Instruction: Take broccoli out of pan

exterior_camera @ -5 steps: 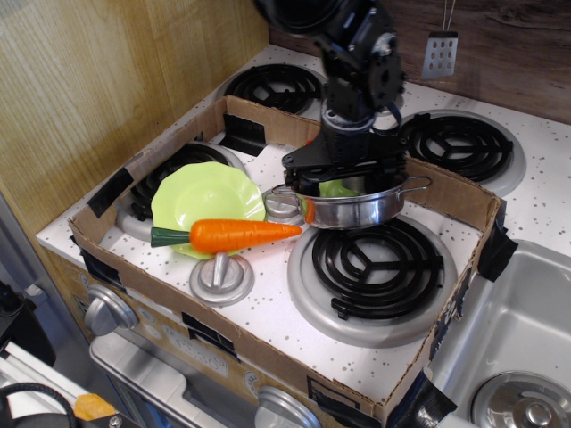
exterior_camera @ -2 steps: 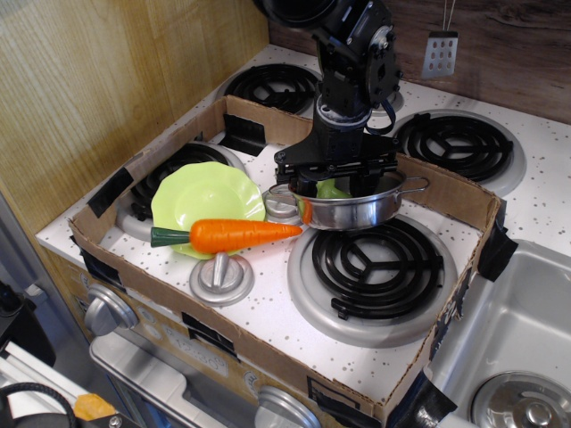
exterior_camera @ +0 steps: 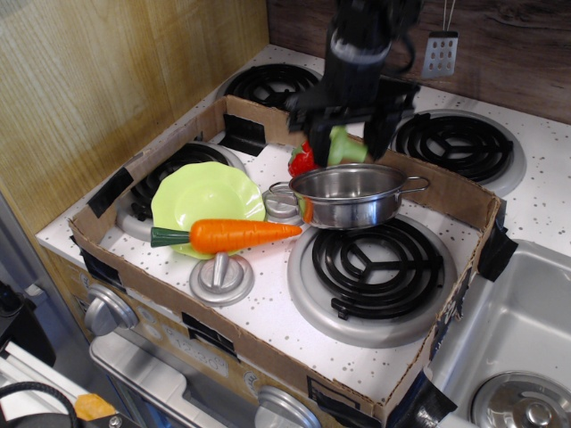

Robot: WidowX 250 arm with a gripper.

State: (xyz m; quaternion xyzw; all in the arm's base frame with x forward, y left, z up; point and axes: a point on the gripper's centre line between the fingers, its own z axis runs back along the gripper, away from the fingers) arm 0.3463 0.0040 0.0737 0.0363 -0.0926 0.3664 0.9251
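Now the tool point(exterior_camera: 346, 143) has risen out of the pan point(exterior_camera: 348, 196) and hangs above its back rim, in the upper middle of the frame, where a moment ago it was sunk down inside the pan. Between its fingers sits the broccoli point(exterior_camera: 343, 145), pinched and lifted clear of the steel, so the pan looks bare inside as far as the near wall allows a view. By my reading the main part of the job is done: the vegetable is out, and what remains is to carry it aside and set it down on the worktop point(exterior_camera: 268, 303).

A red thing point(exterior_camera: 302, 159) shows just left of the broccoli, behind the pan; most of it is covered and I cannot tell what it is. The pan's floor is partly screened by its own near side. The arm is cut off by the top edge of the frame. The plate point(exterior_camera: 205, 196) and the carrot point(exterior_camera: 236, 234) lying across its front rim sit untouched at centre left.
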